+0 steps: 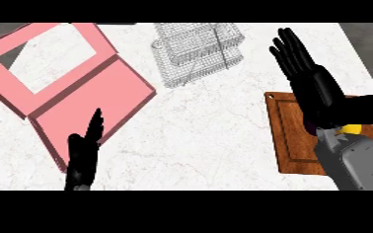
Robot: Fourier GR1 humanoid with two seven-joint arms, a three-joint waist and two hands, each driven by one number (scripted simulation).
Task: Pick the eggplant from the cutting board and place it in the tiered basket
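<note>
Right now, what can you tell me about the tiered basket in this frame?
The tiered basket is a pale grey wire-mesh rack standing at the far middle of the white marble counter. Its stacked levels show as offset, overlapping rectangles seen from steeply above, with thin upright wires joining them. Nothing shows inside it through the mesh. It sits between the pink hinged frame and the raised right hand, touching neither.

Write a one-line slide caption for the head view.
Right hand open above the cutting board; wire tiered basket behind; left hand resting low.
</note>
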